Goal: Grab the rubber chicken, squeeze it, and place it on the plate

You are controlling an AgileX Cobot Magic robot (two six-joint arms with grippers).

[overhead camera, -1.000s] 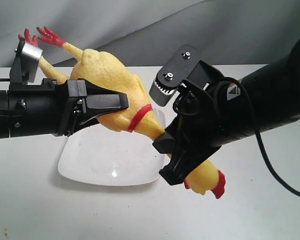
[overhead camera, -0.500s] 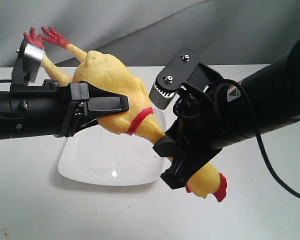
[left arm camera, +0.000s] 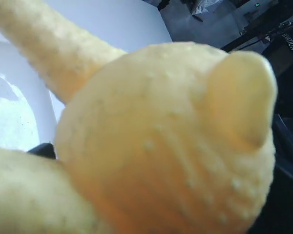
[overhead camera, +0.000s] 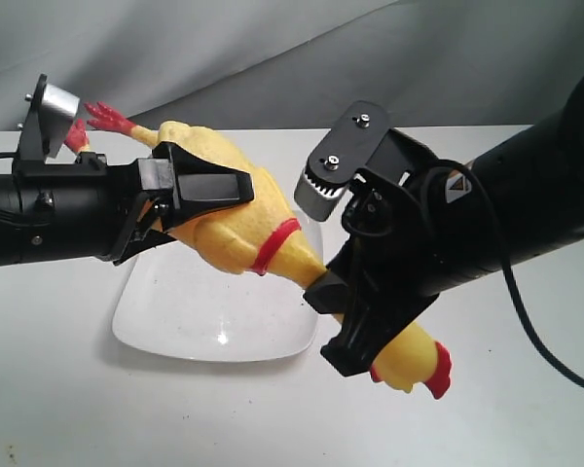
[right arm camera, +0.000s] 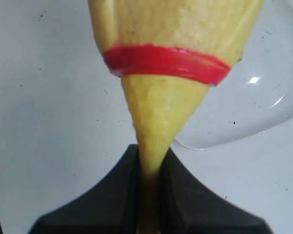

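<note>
The rubber chicken (overhead camera: 236,209) hangs in the air over the plate (overhead camera: 165,326), slanting from its red feet at upper left to its red comb at lower right. My left gripper (overhead camera: 190,199) is open at its plump body, which fills the left wrist view as a blurred yellow rubber chicken (left arm camera: 161,146). My right gripper (overhead camera: 343,292) is shut on the thin neck below the red band. In the right wrist view the rubber chicken (right arm camera: 158,112) narrows down between the black fingers (right arm camera: 117,190), with the plate (right arm camera: 263,97) beside it.
The white table (overhead camera: 526,389) lies under both arms, and a grey cloth backdrop (overhead camera: 273,49) hangs behind it. The two black arms cross most of the scene above the plate.
The chicken has tilted and dropped: the feet end came down at the left, and the head end sank lower and to the right. The left gripper opened wider, and the right gripper kept its hold.
</note>
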